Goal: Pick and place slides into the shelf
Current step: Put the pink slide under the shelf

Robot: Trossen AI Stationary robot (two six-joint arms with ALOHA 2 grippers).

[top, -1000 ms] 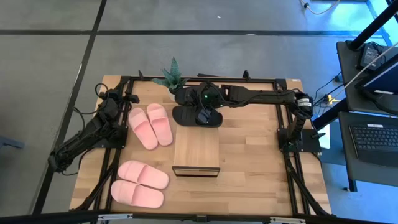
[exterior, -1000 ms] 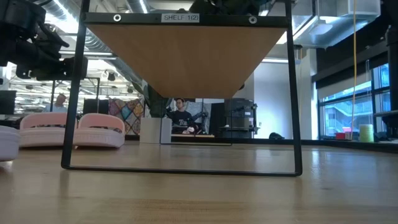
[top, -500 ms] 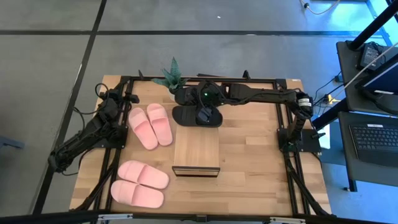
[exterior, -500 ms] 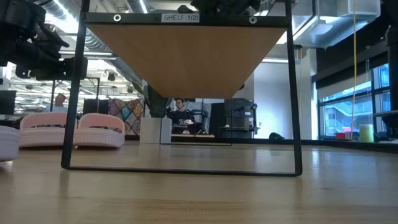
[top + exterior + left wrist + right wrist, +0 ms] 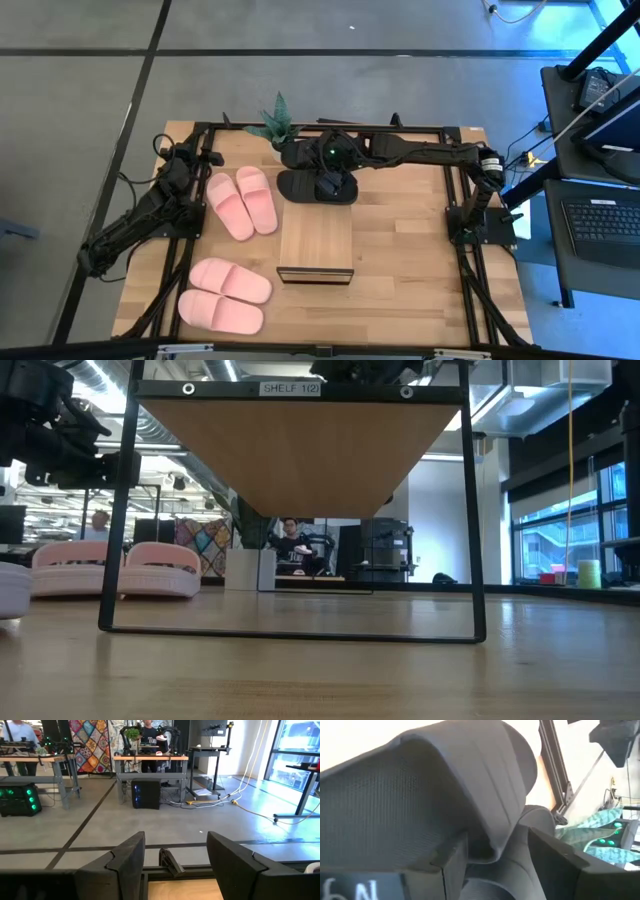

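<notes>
Two black slides lie on top of the shelf (image 5: 315, 240), one (image 5: 297, 187) close to its far end and the other (image 5: 297, 156) by the plant. My right gripper (image 5: 328, 185) is over the nearer one, open. In the right wrist view my right gripper (image 5: 497, 862) has the black strap (image 5: 420, 795) filling the picture, with a finger on either side of its edge. Two pink pairs (image 5: 243, 202) (image 5: 225, 295) rest sole-down left of the shelf. My left gripper (image 5: 175, 855) waits open at the table's left edge. My right gripper comes at the nearer black slide from above, its fingers (image 5: 452, 865) on either side of the strap's edge (image 5: 490, 845). I cannot tell whether they touch the strap. The slide lies flat on the shelf top.
A potted plant (image 5: 275, 125) stands at the far edge beside the black slides. A dark metal frame (image 5: 400, 128) runs around the table. The shelf's thin legs (image 5: 118, 510) show in the low view with open room beneath the plank. People are in the room beyond.
My right gripper has shifted a little over the nearer black slide; in the low view its dark shape above the shelf top has moved slightly toward the table's right. The slides and the shelf have stayed where they were.
</notes>
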